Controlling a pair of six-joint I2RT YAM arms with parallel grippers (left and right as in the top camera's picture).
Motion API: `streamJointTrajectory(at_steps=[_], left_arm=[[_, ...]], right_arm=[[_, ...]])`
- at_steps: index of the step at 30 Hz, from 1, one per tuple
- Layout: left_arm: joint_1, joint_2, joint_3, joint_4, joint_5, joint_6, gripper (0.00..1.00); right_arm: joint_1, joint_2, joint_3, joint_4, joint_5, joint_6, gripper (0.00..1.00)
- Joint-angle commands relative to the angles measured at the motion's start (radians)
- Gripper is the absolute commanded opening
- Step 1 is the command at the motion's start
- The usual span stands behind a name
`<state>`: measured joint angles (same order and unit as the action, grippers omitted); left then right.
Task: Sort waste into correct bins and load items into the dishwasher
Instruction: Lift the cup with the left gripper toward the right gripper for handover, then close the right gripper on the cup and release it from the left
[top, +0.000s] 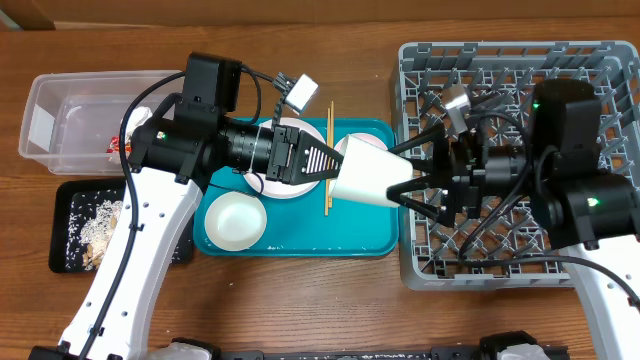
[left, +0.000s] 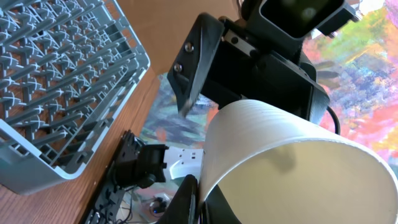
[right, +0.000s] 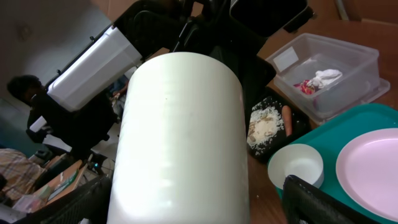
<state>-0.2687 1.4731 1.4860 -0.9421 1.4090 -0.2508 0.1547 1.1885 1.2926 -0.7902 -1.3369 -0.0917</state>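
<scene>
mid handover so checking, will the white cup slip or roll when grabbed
Likely slippery: the cup looks glossy. Its tapered wall may let it slide from the open right gripper. Pinched at the rim by the left gripper, it could pivot.

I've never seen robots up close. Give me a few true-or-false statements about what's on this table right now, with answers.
1. The left fingers grip the white cup at its rim. True.
2. The plate already stands in the dish rack. False: the plate lies on the teal tray, left of the grey rack.
3. The chopsticks lie on the teal tray. True.
4. The clear tub has nothing in it. False: the clear tub holds a tissue and a red wrapper.
5. The small bowl sits among the rice. False: the small bowl sits on the teal tray, right of the black tray.
</scene>
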Motion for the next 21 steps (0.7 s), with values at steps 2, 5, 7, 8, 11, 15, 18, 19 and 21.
streamJointTrajectory(at_steps=[2,5,7,8,11,15,18,19,21], left_arm=[[-0.007,-0.002,0.014,0.005,-0.01,0.011,0.04],[-0.007,-0.002,0.014,0.005,-0.01,0.011,0.04],[-0.007,-0.002,0.014,0.005,-0.011,0.011,0.04],[-0.007,-0.002,0.014,0.005,-0.027,0.011,0.04],[-0.007,-0.002,0.014,-0.019,-0.12,0.011,0.05],[-0.007,-0.002,0.014,-0.05,-0.21,0.011,0.13],[-0.007,-0.002,0.014,-0.084,-0.308,0.011,0.18],[-0.007,-0.002,0.014,-0.093,-0.343,0.011,0.2],[-0.007,-0.002,0.014,-0.109,-0.412,0.011,0.22]], right_arm=[[0.071,0.003,0.023,0.033,0.045,0.018,0.83],[0.081,0.003,0.023,0.034,0.062,0.018,0.74],[0.081,0.003,0.023,0.039,0.062,0.018,0.69],[0.081,0.003,0.023,0.043,0.062,0.018,0.67],[0.08,0.003,0.023,0.049,0.072,0.018,0.66],[0.08,0.003,0.023,0.048,0.114,0.018,0.66],[0.08,0.003,0.023,0.048,0.137,0.018,0.66],[0.08,0.003,0.023,0.048,0.147,0.018,0.66],[0.08,0.003,0.023,0.045,0.175,0.018,0.66]])
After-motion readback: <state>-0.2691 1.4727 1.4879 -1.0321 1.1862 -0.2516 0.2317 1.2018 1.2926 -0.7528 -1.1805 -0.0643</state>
